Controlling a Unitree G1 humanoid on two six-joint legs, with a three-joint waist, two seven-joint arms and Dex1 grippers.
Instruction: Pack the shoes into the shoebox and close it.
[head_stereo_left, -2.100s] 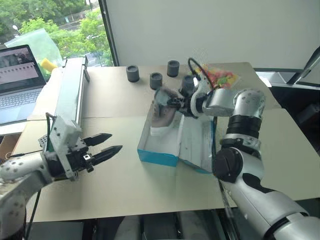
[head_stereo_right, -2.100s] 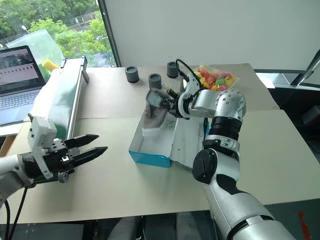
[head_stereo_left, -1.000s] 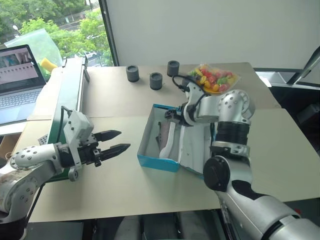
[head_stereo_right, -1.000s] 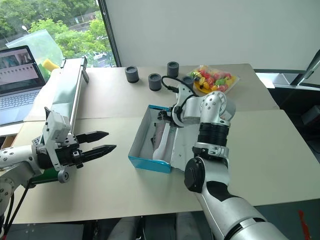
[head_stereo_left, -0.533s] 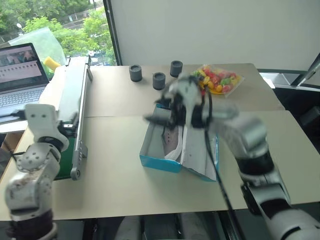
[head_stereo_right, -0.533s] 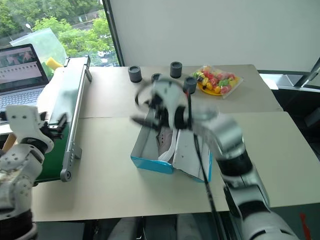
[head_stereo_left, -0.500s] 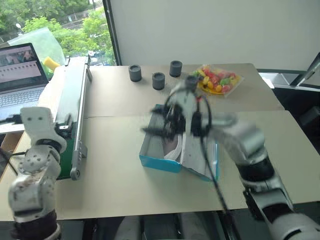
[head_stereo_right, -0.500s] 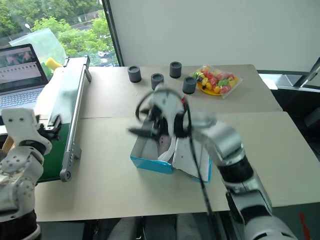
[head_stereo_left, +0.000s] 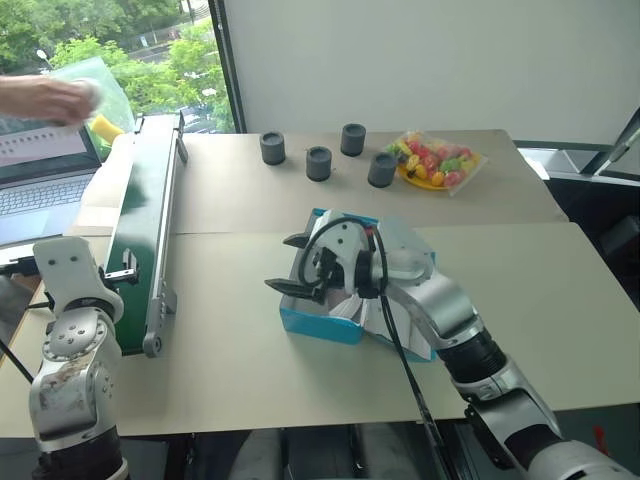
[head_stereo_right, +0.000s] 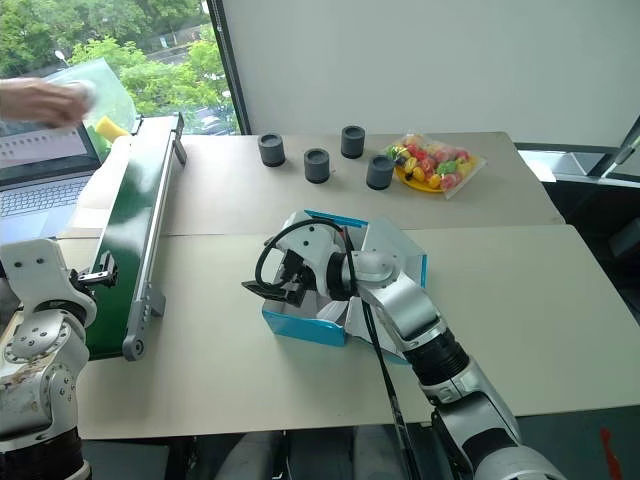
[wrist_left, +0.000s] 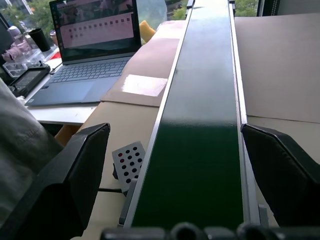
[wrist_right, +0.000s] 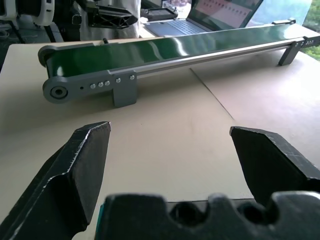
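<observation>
Packing step under way: one shoe lying inside shoebox (head_stereo_left: 315, 322) mid-worktop (head_stereo_left: 230, 200), lid (head_stereo_left: 405, 245) standing open; right gripper (head_stereo_left: 290, 265) fingers spread empty over box; left gripper (wrist_left: 175, 170) fingers gaping over conveyor (head_stereo_left: 140, 220); another shoe seeming next

Beige table (head_stereo_left: 240, 370) across the frame. Turquoise shoebox (head_stereo_left: 318, 324) at centre, green conveyor (head_stereo_left: 142, 215) running along the left side. Four dark grey cylinders (head_stereo_left: 319, 162) and a bag of coloured sweets (head_stereo_left: 436, 163) along the upper middle. Laptop (head_stereo_left: 30, 185) at the upper left edge.
</observation>
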